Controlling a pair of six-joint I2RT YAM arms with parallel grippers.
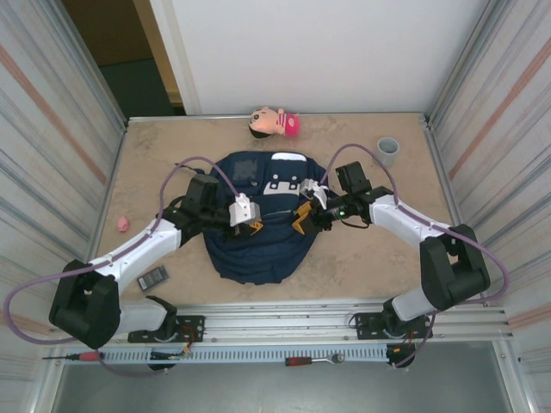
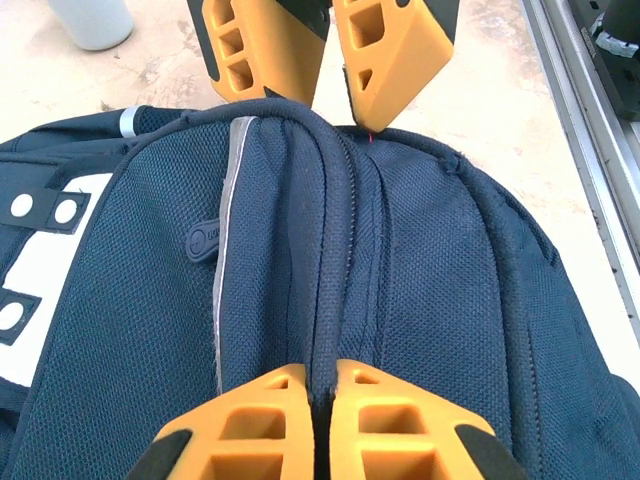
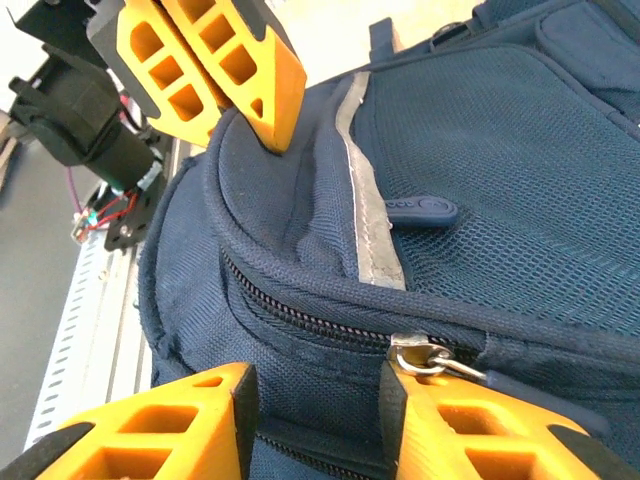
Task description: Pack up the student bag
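Observation:
The student bag (image 1: 256, 245), a navy backpack with a white patch, lies flat mid-table. My left gripper (image 1: 252, 225) is shut on a raised ridge of the bag's fabric along the zip seam (image 2: 335, 250); in the left wrist view its jaws (image 2: 322, 385) pinch that ridge. My right gripper (image 1: 300, 220) faces it across the bag's top. Seen from the right wrist, the right gripper (image 3: 315, 400) stands open astride the bag's fabric below the zip. The metal zip slider (image 3: 425, 355) rests against its right finger (image 3: 470, 430). The grey reflective stripe (image 3: 370, 220) runs above.
A doll head (image 1: 274, 122) lies at the table's back, and a grey cup (image 1: 388, 151) stands back right. A small pink thing (image 1: 124, 224) and a dark flat item (image 1: 155, 276) lie left of the bag. Tools (image 1: 314, 360) rest on the front rail.

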